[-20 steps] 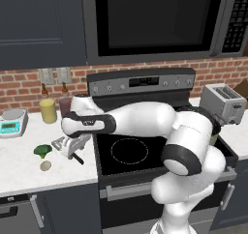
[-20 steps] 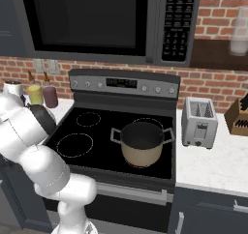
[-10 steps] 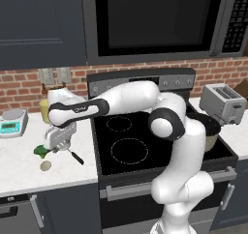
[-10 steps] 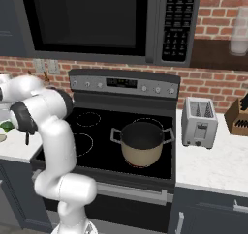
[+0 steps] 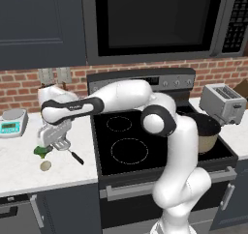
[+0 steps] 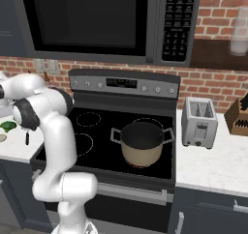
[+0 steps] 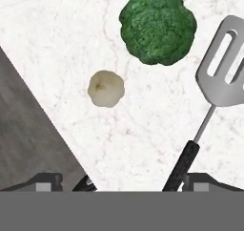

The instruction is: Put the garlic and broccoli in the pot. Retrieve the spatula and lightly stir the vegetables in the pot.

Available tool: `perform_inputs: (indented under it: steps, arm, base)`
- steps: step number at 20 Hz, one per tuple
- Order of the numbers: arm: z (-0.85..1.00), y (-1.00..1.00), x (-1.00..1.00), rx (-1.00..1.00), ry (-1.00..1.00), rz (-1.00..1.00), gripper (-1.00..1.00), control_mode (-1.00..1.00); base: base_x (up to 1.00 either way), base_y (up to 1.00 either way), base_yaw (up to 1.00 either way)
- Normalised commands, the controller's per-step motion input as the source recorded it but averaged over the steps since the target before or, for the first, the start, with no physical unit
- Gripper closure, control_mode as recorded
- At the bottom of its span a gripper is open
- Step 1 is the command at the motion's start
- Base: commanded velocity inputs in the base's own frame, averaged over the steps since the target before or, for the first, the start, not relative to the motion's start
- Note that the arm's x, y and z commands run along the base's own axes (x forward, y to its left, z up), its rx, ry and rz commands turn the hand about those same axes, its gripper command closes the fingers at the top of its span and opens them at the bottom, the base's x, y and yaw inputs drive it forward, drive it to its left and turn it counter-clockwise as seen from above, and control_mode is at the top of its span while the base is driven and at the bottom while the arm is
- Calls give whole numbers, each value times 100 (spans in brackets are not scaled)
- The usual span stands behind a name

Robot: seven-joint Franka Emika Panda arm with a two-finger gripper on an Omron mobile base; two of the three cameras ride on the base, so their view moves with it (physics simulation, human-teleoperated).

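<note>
My gripper hangs open over the left counter, just above the broccoli and the spatula's silver head. The pale garlic lies a little nearer the counter's front edge. In the hand view the green broccoli is at the top and the garlic left of centre. The spatula is at the right, its black handle running down towards my gripper. Nothing is held. The tan pot stands on the stove's right front burner, far from the gripper.
A kitchen scale sits at the counter's back left. A silver toaster and a knife block stand right of the stove. The counter's front edge cuts across the hand view's left side.
The arm has swung left from the stove's edge out over the counter. The gripper now hovers above the broccoli and the spatula head. The vegetables, spatula and pot have not moved.
</note>
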Motion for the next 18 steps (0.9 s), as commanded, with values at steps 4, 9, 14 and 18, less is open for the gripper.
perform_inputs:
  steps: [4,9,14,18]
  arm:
    - [-22,12,2,0,-33,0,-100,-100]
    - [-23,0,0,2,-35,0,-100,-100]
    - [-2,0,0,12,-33,0,-100,-100]
    - [0,-6,0,6,0,0,-100,-100]
  base:
    - [0,0,0]
    - [0,0,0]
    - [0,0,0]
    - [0,0,0]
